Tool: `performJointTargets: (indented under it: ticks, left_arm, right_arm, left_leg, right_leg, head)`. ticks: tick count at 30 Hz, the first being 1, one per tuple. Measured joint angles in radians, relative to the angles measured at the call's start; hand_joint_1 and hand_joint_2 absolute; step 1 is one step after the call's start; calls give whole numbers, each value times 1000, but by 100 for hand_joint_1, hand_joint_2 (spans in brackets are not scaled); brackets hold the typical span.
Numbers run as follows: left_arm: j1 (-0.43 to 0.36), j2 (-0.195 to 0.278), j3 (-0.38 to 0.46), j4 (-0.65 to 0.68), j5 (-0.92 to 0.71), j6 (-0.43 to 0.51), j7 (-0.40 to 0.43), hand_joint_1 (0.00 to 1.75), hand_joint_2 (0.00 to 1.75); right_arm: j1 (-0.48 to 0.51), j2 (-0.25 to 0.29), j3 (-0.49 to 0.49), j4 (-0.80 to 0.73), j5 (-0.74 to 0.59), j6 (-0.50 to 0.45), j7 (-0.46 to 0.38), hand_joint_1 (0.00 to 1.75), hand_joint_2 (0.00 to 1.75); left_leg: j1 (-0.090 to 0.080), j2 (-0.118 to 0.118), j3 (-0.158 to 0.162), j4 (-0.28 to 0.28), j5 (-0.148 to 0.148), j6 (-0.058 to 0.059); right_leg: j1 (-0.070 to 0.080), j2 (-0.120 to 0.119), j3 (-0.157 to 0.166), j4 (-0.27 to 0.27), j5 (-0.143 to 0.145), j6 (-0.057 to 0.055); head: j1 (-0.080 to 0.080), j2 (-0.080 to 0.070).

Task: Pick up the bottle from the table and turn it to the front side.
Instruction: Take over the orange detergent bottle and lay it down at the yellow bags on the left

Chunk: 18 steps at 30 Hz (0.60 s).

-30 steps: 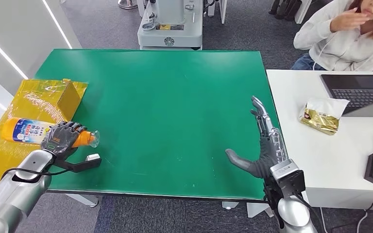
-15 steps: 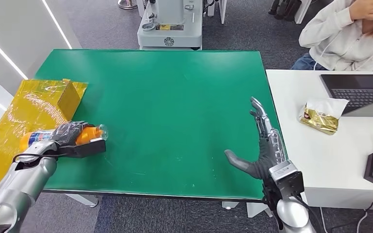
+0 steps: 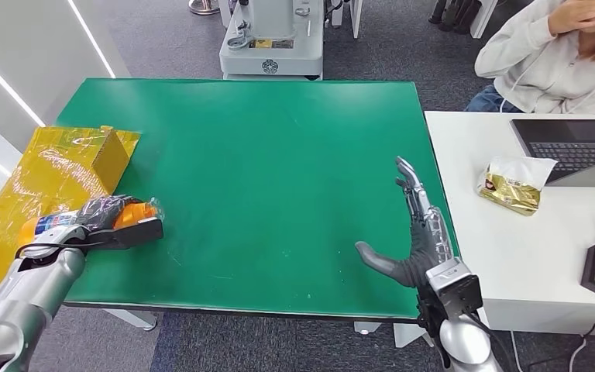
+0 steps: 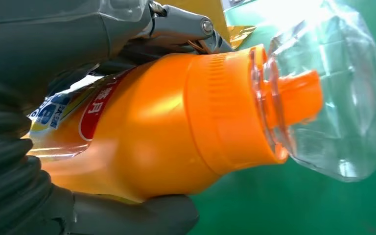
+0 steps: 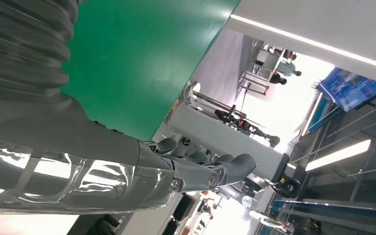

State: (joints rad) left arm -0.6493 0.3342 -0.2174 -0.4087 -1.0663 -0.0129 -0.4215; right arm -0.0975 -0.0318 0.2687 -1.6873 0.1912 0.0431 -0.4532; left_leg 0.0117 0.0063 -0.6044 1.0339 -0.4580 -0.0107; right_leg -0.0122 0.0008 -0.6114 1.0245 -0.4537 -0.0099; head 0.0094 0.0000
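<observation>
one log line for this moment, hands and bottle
left hand: grips orange bottle, lying sideways at green table left edge | right hand: open, holds nothing | stage: bottle grasped

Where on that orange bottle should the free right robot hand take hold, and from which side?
Probably the clear-capped neck end of the orange bottle, approached from the table's middle. The left robot hand wraps the body, and the bottle lies sideways, so only that end is exposed toward the right robot hand.
</observation>
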Motion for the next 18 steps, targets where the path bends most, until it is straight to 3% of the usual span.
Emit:
performJointTargets:
  ticks: [18]
  left_arm:
    - [1,-14,-30,14,-46,61,13,0,175]
  right_arm:
    - [0,-1,6,2,3,-1,3,0,175]
  left_leg:
    - [0,0,0,0,0,0]
  right_leg:
    - [0,0,0,0,0,0]
  head:
    - [0,0]
